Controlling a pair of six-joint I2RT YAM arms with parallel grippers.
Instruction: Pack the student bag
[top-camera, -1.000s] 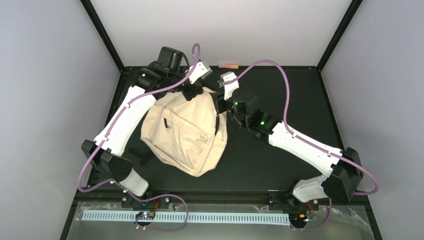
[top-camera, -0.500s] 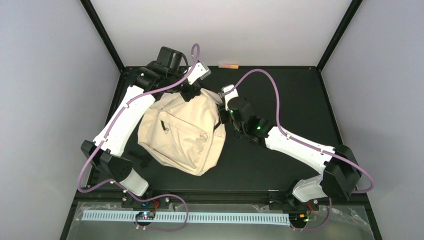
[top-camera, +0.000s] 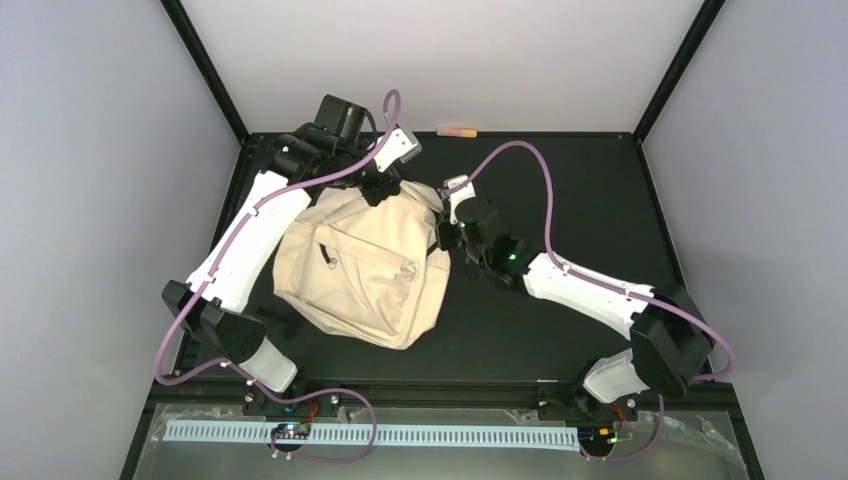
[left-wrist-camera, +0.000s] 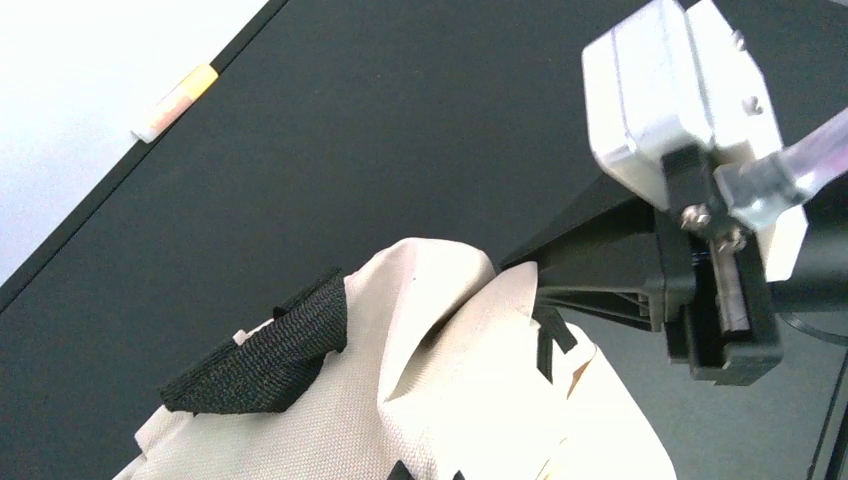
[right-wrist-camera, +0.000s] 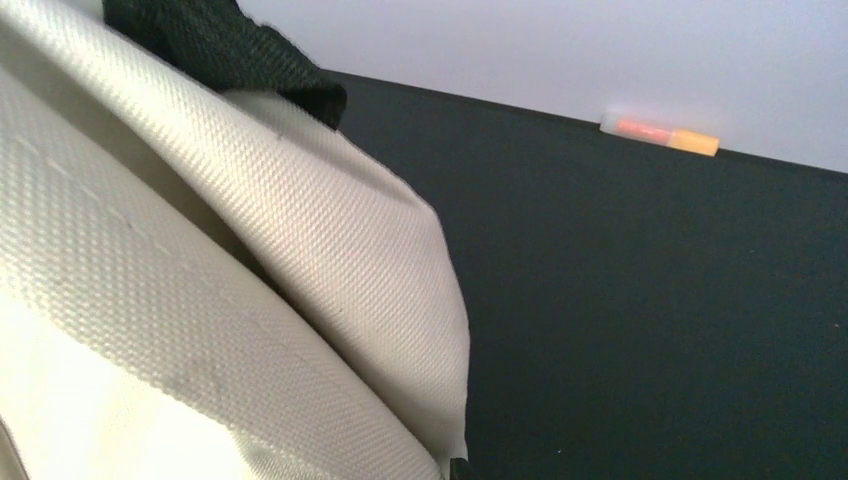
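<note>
Left gripper (top-camera: 384, 189), jaws pressed together, at the top edge of the cream student bag (top-camera: 360, 275); right gripper (top-camera: 442, 238) against its right side, grip state indeterminable.

On my screen the bag (top-camera: 360, 270) reads cream, a plain woven cloth with no print, and its zips are dark. The strap (left-wrist-camera: 265, 350) at the bag's top is black, coarse-ribbed webbing. Under the bag the desk (top-camera: 560, 180) is matte black. Beyond the bag, at the desk's far edge, I see a small stick (top-camera: 458, 131), pale pink with a yellow-orange end. The left arm (top-camera: 245, 240) and right arm (top-camera: 590, 290) either side of the bag are white with black joints, and they trail purple cables (top-camera: 391, 102). A green light (top-camera: 512, 256) glows just right of the bag. The walls (top-camera: 100, 150) around it are pale grey.
</note>
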